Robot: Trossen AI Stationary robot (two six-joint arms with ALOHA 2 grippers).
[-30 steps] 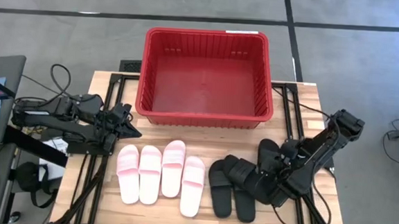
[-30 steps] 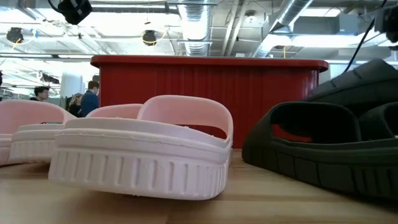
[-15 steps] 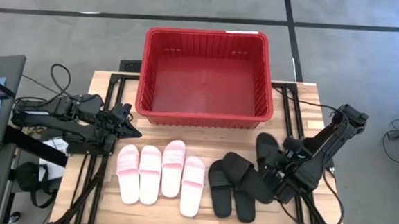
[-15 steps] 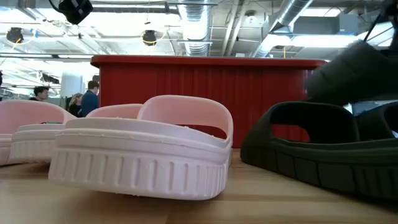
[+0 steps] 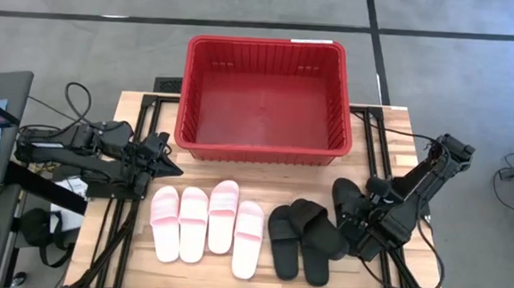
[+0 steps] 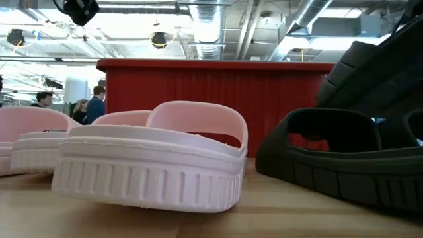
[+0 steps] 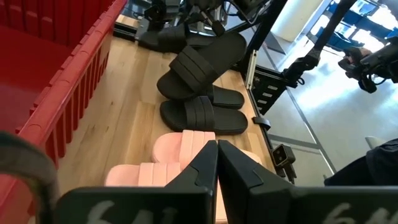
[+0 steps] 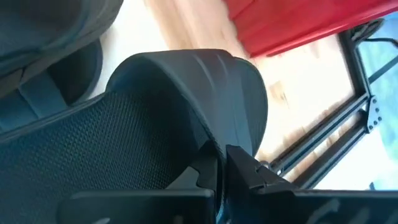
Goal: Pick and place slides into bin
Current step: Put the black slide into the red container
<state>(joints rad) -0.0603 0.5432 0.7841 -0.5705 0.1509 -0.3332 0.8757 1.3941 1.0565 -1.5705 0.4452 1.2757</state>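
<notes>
— What moved? 
— Right gripper point(image 5: 366, 224) drew its pinched black slide point(image 5: 347, 206) upward.
— And the left gripper point(image 5: 168, 163)? 
— Pressed together at nine o'clock; bin point(image 5: 259, 149) at twelve.

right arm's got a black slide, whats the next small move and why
Probably lift it higher. The right gripper is shut on a black slide, tilted just above the other black slides, and the red bin is empty with a tall wall to clear.

two dark, matte arms of jointed blocky segments; black cables loop off the left arm point(image 5: 87, 147); slim tapered black fingers point(image 7: 202, 163) bear pale markings.
</notes>
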